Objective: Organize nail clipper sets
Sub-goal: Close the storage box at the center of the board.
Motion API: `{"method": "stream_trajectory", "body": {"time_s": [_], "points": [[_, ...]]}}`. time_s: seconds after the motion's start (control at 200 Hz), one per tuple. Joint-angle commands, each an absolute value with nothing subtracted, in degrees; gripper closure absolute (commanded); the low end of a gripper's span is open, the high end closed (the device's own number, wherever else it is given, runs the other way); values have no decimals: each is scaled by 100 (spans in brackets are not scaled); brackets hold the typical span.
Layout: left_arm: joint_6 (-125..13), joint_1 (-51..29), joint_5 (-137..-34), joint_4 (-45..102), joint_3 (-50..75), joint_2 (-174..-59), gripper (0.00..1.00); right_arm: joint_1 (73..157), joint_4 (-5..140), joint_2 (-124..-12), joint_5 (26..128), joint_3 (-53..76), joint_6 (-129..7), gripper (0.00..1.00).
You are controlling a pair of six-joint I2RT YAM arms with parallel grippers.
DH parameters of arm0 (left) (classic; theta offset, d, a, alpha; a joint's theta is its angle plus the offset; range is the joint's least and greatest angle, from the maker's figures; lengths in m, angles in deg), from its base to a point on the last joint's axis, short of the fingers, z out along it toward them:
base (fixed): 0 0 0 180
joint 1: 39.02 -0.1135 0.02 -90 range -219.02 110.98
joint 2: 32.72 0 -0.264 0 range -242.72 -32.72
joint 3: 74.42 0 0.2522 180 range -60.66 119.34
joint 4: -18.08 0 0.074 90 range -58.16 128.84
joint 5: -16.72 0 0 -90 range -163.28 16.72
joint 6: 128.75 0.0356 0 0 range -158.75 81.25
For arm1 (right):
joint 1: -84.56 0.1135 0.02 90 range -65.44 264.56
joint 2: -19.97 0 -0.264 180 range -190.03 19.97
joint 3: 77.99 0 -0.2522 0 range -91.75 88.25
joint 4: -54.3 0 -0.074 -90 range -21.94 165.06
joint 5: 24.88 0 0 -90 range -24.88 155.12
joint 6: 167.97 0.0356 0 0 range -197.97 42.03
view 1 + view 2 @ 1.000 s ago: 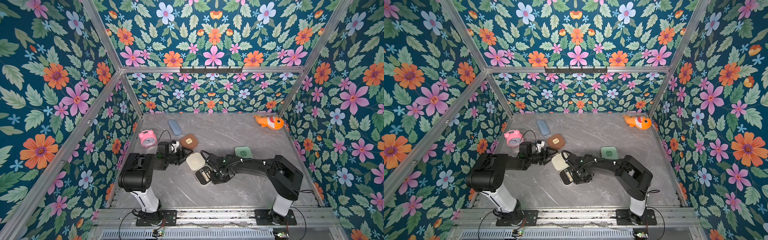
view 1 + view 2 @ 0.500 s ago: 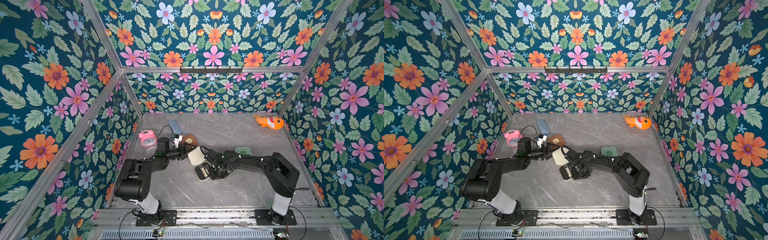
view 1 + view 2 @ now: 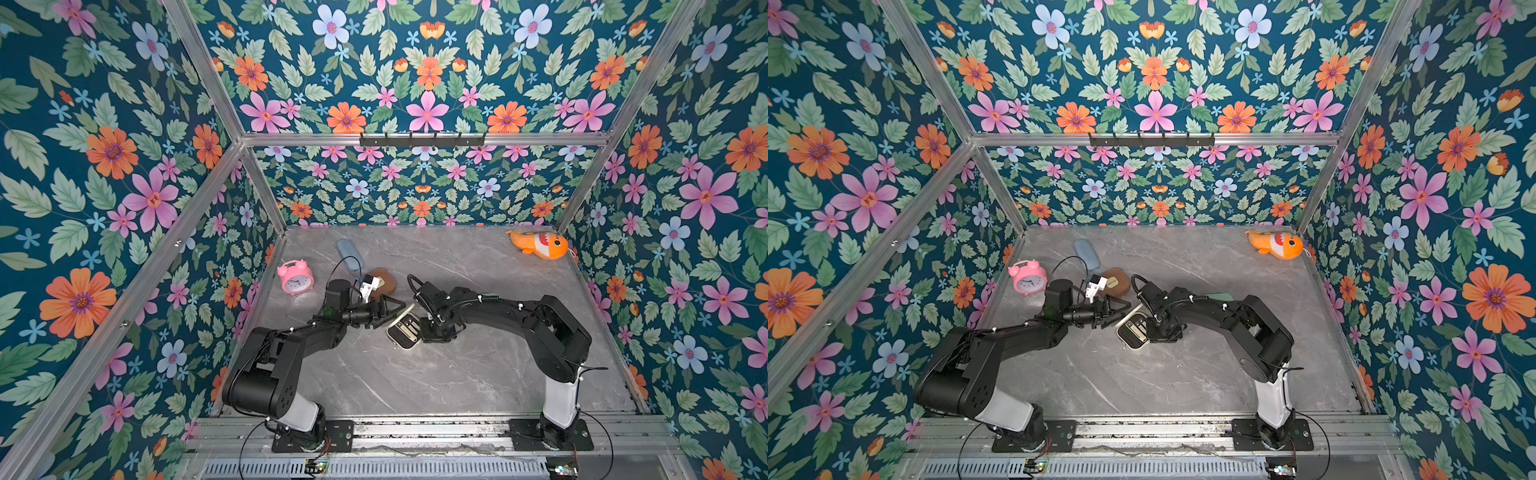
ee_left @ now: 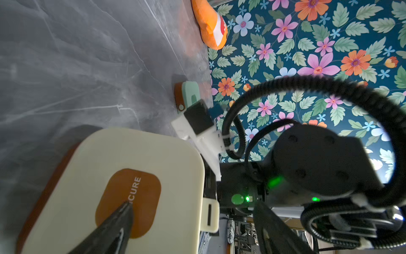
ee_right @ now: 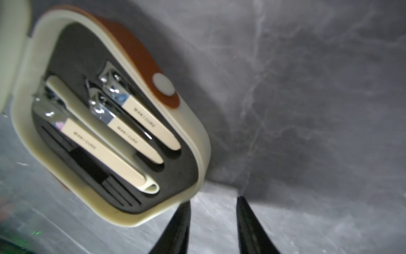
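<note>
Mid-surface, left gripper (image 3: 397, 313), jaws wide, fingertip (image 4: 125, 211) on raised lid (image 4: 136, 154) of open cream rounded-square plastic case (image 3: 404, 332); right gripper (image 5: 213, 201), jaws part-open, empty, beside base.

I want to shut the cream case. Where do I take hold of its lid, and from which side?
Pinch the lid at its free top edge, by the clasp tab, coming down from above. It stands almost upright over the base, hinge low, so that edge probably leaves both faces free to pinch.
</note>
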State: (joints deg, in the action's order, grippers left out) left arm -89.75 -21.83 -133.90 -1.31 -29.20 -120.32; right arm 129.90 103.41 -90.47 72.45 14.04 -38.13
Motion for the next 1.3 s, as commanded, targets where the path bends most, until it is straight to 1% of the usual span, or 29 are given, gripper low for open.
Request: {"method": "stream_trajectory", "body": {"time_s": [0.0,0.15,0.295,0.37,0.495,0.625,0.79,1.135,1.295], "points": [[-9139,-2035,-13302,-421,-2959,-12130,13,12859,10184,-9121,7342,1250,-3890,63],[-9306,-1778,-13029,-616,-2943,-12441,18,12700,10218,-9260,7352,983,-3925,61],[-9417,-1646,-12603,-606,-2877,-12709,25,12510,10515,-9084,6969,1017,-3552,58],[-9357,-1632,-12318,-323,-2816,-12768,29,12507,10499,-8868,6872,1128,-3453,57],[-9022,-1612,-11883,578,-2628,-12902,31,12620,10301,-8582,7026,1235,-3295,57],[-8809,-1608,-11625,1017,-2606,-13009,31,12918,10031,-8495,7268,1153,-3085,60],[-8760,-1606,-11530,1075,-2651,-13062,31,13127,9743,-8592,7480,1074,-2776,65],[-8733,-1608,-11528,1086,-2659,-13028,31,13141,9326,-8764,7696,1404,-2463,66],[-8727,-1613,-11567,1100,-2615,-12996,31,13142,9328,-8899,7637,1446,-2411,66]]}}
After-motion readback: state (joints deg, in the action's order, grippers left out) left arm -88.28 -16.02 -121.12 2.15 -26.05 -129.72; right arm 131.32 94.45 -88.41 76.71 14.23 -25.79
